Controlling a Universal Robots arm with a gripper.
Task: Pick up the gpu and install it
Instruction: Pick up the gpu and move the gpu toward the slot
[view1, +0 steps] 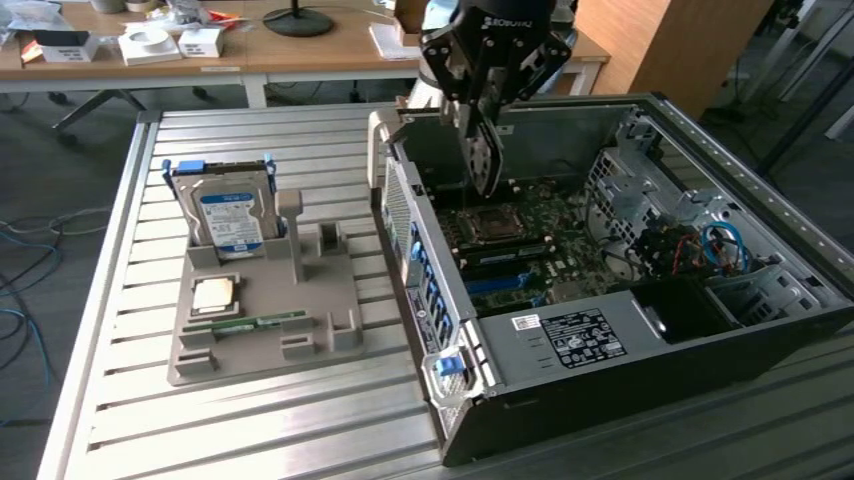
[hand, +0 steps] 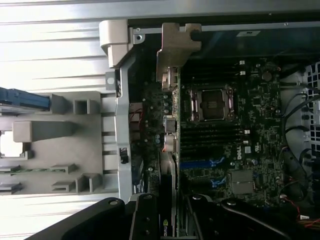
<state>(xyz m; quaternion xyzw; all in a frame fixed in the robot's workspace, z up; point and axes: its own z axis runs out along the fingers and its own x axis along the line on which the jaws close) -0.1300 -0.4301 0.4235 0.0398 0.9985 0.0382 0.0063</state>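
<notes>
Slatted metal table (view1: 267, 430): one open case (view1: 561, 340), one gpu (view1: 483, 165) clamped in claw (view1: 483, 112).

The arm above the gripper (view1: 487, 95) is cut off by the upper edge of the exterior view. In the wrist view the gripper (hand: 172, 216) is cut by the picture's edge too. It covers the end of the gpu (hand: 169, 190) that it grips. The board is seen edge-on there, so its faces cannot be told.

The lower part of the hard drive (view1: 230, 215) sits hidden in its slot in the grey holder (view1: 267, 290). The print on its label is too small to read, as is the white label (view1: 571, 338) inside the computer case (view1: 747, 330). The white things on the far desk (view1: 160, 45) are too small to name.
</notes>
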